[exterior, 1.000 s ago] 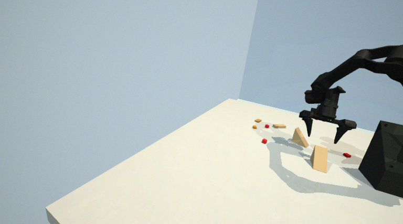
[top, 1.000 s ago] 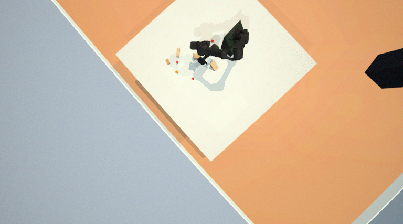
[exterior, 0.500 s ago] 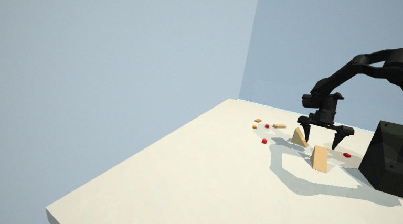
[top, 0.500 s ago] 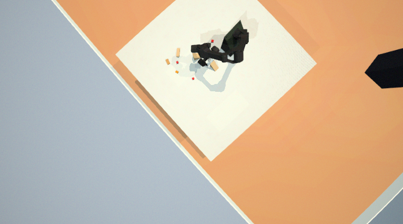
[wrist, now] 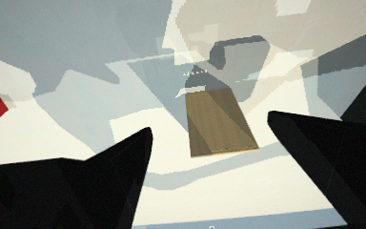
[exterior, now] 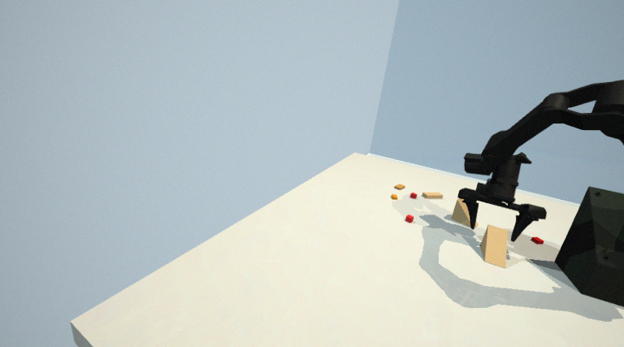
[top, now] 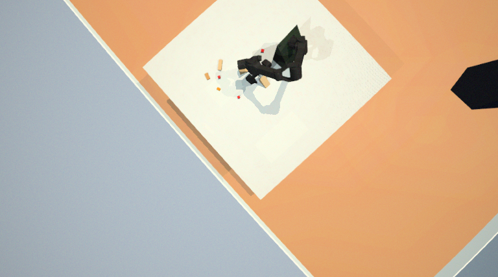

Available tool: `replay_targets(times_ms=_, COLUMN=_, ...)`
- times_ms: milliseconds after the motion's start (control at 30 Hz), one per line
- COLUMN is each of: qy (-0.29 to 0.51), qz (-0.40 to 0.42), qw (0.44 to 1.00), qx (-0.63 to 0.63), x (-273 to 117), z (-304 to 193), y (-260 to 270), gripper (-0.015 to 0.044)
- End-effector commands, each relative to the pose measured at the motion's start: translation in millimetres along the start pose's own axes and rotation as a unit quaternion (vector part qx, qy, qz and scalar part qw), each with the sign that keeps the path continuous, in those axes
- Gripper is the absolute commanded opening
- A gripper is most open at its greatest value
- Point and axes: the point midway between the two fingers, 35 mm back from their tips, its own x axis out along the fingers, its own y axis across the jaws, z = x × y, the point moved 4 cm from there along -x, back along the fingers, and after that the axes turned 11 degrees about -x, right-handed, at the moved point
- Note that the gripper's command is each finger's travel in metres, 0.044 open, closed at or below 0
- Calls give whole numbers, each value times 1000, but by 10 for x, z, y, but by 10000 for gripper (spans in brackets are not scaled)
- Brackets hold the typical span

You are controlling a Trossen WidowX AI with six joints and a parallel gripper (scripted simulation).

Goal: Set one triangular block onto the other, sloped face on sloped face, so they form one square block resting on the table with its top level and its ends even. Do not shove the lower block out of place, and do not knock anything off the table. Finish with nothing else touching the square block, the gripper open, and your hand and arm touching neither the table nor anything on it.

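Two tan triangular blocks stand apart on the table. The nearer block point(top: 264, 81) point(exterior: 496, 245) shows a broad rectangular face in the exterior view. The farther block point(top: 242, 71) point(exterior: 460, 214) shows a wedge-shaped end and is partly hidden by a finger there and by the arm in the top view. My gripper point(top: 258, 71) point(exterior: 493, 234) point(wrist: 208, 124) is open and empty, fingers pointing down, above the table around the two blocks. In the wrist view one block point(wrist: 221, 129) appears between the fingertips; I cannot tell which of the two it is.
A tan plank point(top: 220, 64) point(exterior: 432, 195), an orange-brown piece point(top: 207, 76) point(exterior: 399, 186), an orange cube point(top: 218, 89) point(exterior: 394, 197) and red cubes point(top: 238, 96) point(exterior: 409, 219) point(exterior: 413, 195) lie beyond the blocks. Another red piece point(top: 262, 50) point(exterior: 537, 240) lies near the dark arm base point(exterior: 593, 246).
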Motion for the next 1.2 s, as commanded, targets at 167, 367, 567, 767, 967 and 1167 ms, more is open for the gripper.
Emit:
replay_targets(times_ms=167, qy=5, qz=2, qw=1000, qx=3, x=145, z=-31, y=-14, gripper=440)
replay_targets(times_ms=367, qy=9, qz=2, qw=1000, qx=2, x=240, z=-48, y=-21, gripper=440)
replay_targets(times_ms=567, qy=13, qz=1, qw=1000, qx=2, x=333, z=-70, y=-32, gripper=440)
replay_targets(times_ms=767, qy=19, qz=0, qw=1000, qx=1, x=412, z=-92, y=-45, gripper=440)
replay_targets(times_ms=967, qy=19, qz=0, qw=1000, qx=1, x=415, z=-93, y=-45, gripper=309)
replay_targets(times_ms=1167, qy=19, qz=0, qw=1000, qx=1, x=415, z=-93, y=-45, gripper=190)
